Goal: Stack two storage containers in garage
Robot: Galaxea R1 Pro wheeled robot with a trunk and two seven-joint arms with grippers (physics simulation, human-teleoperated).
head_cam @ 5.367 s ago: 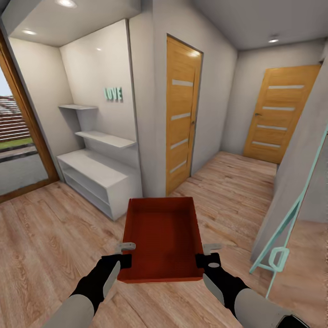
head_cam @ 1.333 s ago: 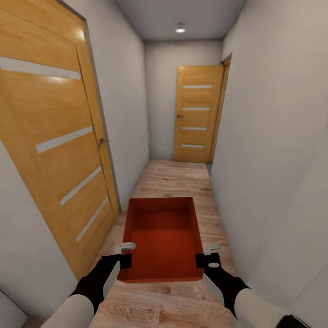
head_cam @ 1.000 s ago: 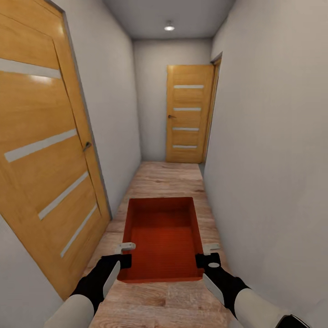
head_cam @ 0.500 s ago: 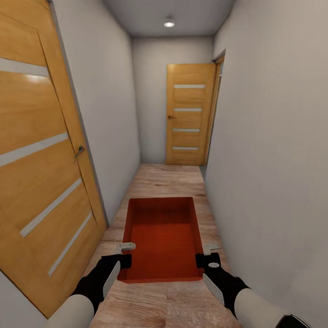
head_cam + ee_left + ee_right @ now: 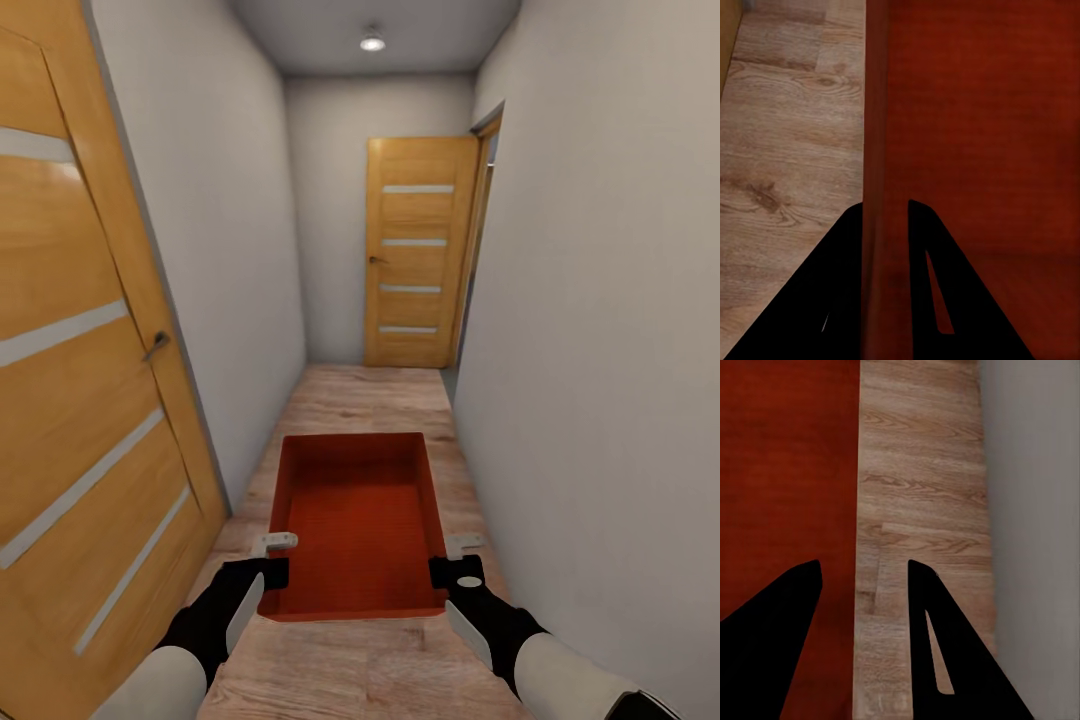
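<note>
Red-orange storage container (image 5: 356, 525) carried in front of the robot, above the wood-plank floor (image 5: 365, 395) of a narrow hallway. Left gripper (image 5: 268, 558) jaws clamped on its left wall; in the left wrist view the wall (image 5: 876, 225) sits between the fingers (image 5: 844, 285). Right gripper (image 5: 458, 560) jaws clamped on the right wall. Wooden door (image 5: 412, 250) at the hall's far end, another door (image 5: 70, 350) at left.

Red-orange container (image 5: 355, 520); light wood-plank floor (image 5: 370, 400); orange-brown door (image 5: 415, 250) with pale stripes.
</note>
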